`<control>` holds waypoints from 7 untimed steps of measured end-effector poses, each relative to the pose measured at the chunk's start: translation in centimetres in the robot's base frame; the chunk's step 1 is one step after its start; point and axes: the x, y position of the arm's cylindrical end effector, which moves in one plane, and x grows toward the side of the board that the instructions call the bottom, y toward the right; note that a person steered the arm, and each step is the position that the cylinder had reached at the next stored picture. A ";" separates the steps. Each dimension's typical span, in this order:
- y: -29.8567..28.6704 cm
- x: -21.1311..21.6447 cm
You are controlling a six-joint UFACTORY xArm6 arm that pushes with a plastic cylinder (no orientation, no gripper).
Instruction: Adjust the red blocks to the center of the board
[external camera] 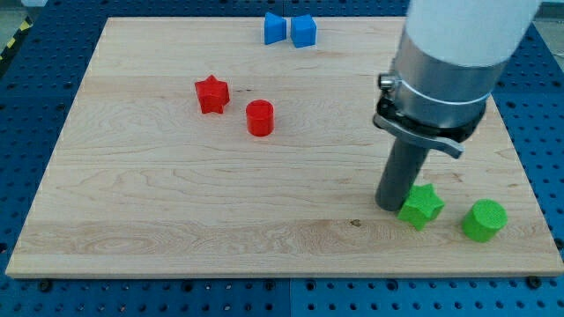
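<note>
A red star block [211, 94] lies on the wooden board [176, 194] left of the middle, toward the view's top. A red cylinder block [260, 117] stands just to its lower right, apart from it. My tip [390, 205] rests on the board at the view's lower right, far to the right of both red blocks. It sits right against the left side of a green star block [422, 206].
A green cylinder block [484, 220] stands right of the green star near the board's lower right corner. Two blue blocks [276, 28] [303, 31] sit side by side at the board's top edge. The arm's white and grey body [449, 62] hangs over the board's right side.
</note>
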 end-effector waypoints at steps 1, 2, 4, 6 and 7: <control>2.7 0.0; 3.9 0.0; -2.9 -3.4; -18.1 -8.0; -19.5 -8.2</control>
